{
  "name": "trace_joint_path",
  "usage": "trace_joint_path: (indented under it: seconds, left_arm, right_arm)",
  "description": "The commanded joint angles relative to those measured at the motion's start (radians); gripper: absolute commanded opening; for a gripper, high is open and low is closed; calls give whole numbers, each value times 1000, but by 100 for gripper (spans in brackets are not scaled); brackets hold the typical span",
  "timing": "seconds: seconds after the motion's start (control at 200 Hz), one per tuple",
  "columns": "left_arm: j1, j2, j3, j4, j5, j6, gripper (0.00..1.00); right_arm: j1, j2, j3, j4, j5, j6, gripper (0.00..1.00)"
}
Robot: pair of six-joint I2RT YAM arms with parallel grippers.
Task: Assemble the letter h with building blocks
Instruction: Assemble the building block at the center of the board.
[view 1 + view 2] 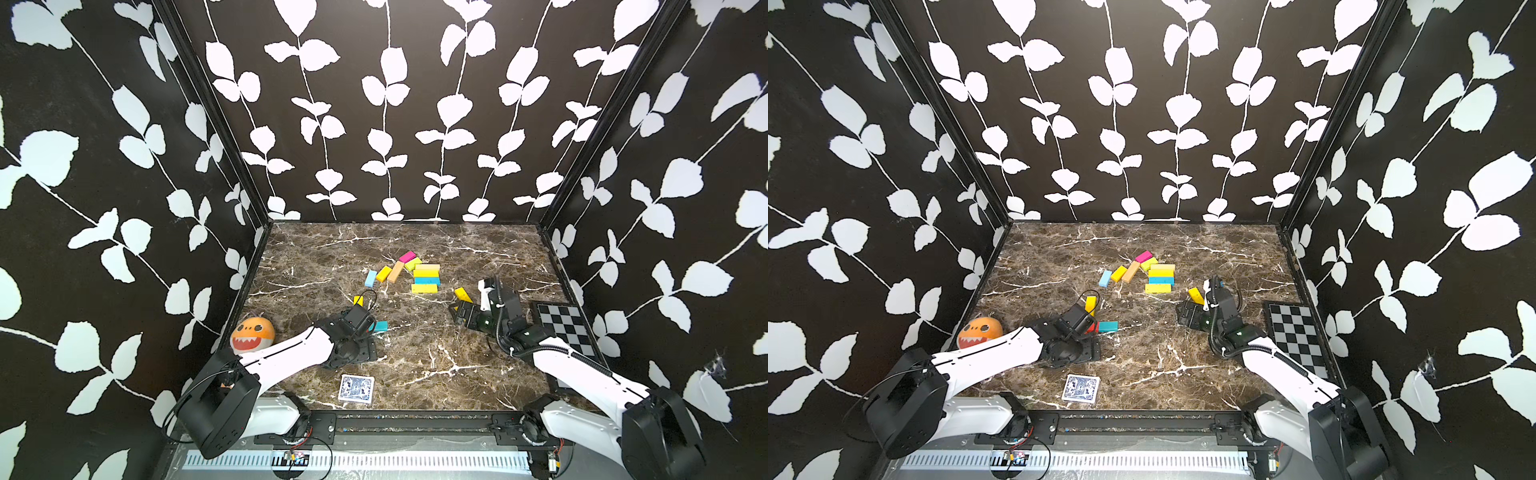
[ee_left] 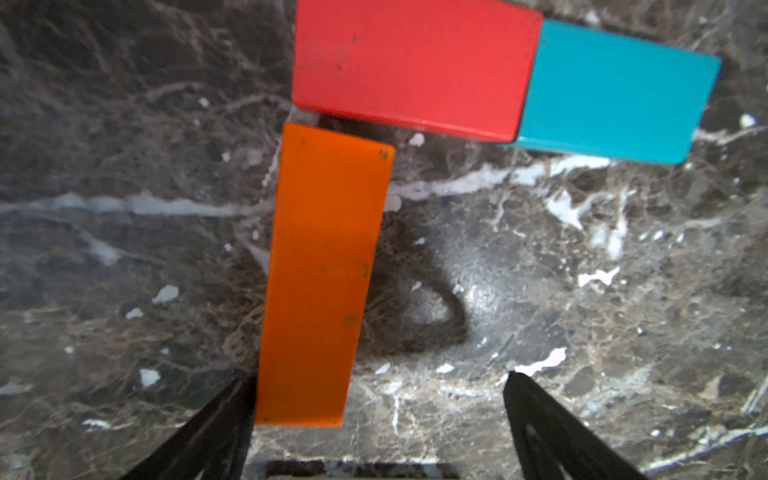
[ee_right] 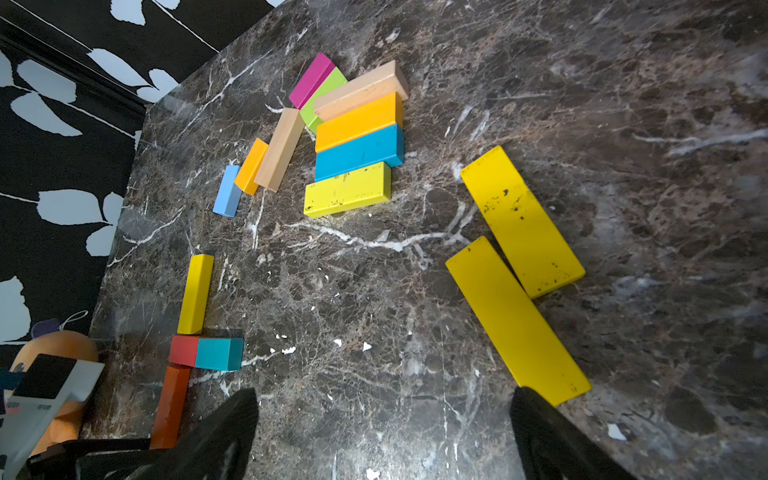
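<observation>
The building blocks lie in three groups. A yellow block (image 3: 195, 295), a red block (image 2: 411, 66) butted against a teal block (image 2: 615, 87), and an orange block (image 2: 320, 274) form an angular shape near the left arm. My left gripper (image 2: 378, 415) hangs open over it, the orange block's near end beside one finger (image 2: 208, 436), not gripped. A loose pile (image 1: 424, 274) of coloured and tan blocks sits mid-table. Two flat yellow blocks (image 3: 519, 220) lie side by side in front of my right gripper (image 3: 382, 415), which is open and holds nothing.
An orange shark plush (image 1: 252, 332) sits at the left edge beside the left arm. A blue-patterned card deck (image 1: 356, 388) lies near the front edge. A checkerboard (image 1: 565, 328) lies along the right wall. Patterned walls close in three sides.
</observation>
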Motion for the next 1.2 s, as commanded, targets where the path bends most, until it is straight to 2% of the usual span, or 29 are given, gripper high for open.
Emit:
trace_joint_path:
  seconds: [0.0,0.14,0.275,0.49,0.61,0.706,0.821,0.996,1.191]
  left_arm:
    - [5,-22,-13,13,-7,1,95]
    - [13,-29,6,-41,-28,13,95]
    - [26,-94,51,-111,-74,41,98]
    - [30,-144,243,-174,-158,198,99]
    - [30,-134,297,-117,-171,286,99]
    - [30,-143,275,-3,-125,343,99]
    - [30,-122,266,56,-68,371,99]
    - [30,-117,232,121,38,370,99]
    - [30,-127,190,153,118,374,99]
  right_arm:
    - [-7,-14,-15,20,11,6,94]
    - [-9,-21,-17,16,11,6,94]
    - [-9,-17,-18,18,11,4,95]
    - [-9,21,10,8,-7,-11,93]
    - [-9,83,62,-22,-33,-34,90]
    - [-7,174,168,-131,-19,-71,86]
    - [-6,280,280,-206,12,-106,80]
    - [-5,379,390,-341,116,-123,83]
    - [-6,406,387,-404,142,-136,85]
